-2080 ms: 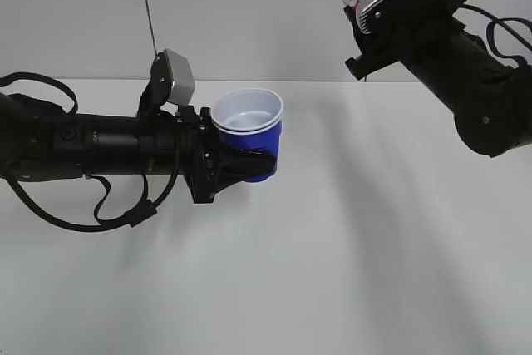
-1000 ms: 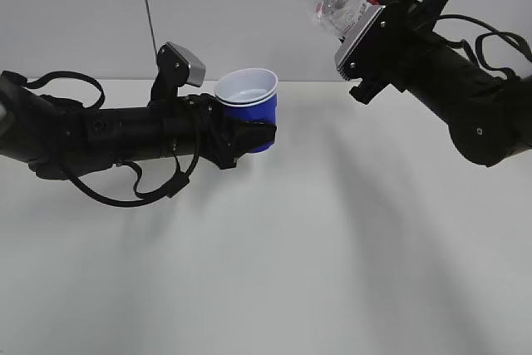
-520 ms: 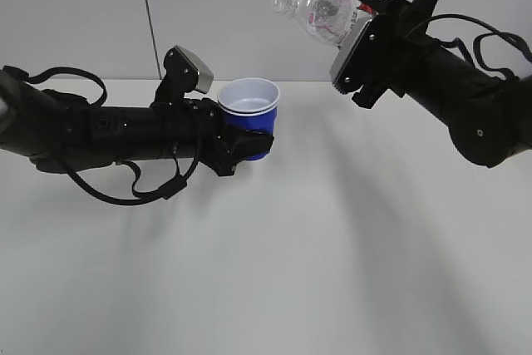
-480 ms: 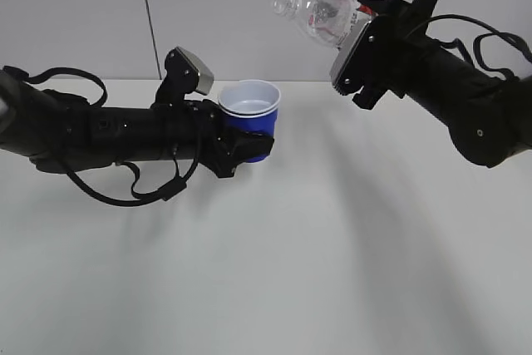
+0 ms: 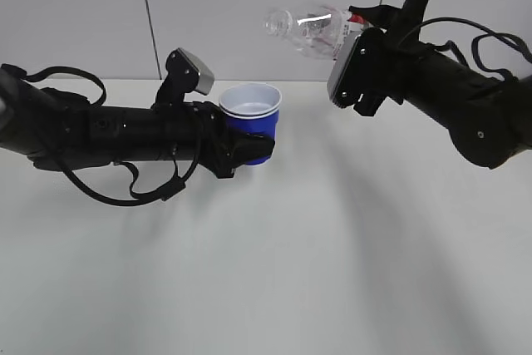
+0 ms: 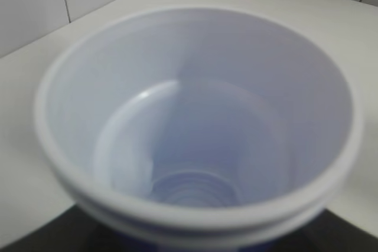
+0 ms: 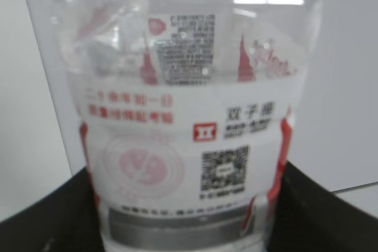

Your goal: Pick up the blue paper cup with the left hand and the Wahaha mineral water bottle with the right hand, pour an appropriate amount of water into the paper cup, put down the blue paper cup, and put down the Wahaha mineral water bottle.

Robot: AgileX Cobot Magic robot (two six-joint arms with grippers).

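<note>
**Cup and bottle held above the worktop**

The left hand (image 5: pixel 241 149) has its jaws closed around the blue cup (image 5: pixel 252 120), upright above the worktop (image 5: pixel 332 247). The right hand (image 5: pixel 353 35) grips the bottle (image 5: pixel 312 27), tipped almost level, neck above the cup.

The blue paper cup (image 5: pixel 250 118) sits upright above the table, white inside, doubled white rim, gripped by the left claw (image 5: pixel 249 149). The Wahaha mineral water bottle (image 5: pixel 312 27), clear with a red and white label, lies nearly horizontal in the right claw (image 5: pixel 357 27), neck pointing left, above and right of the cup.
</note>
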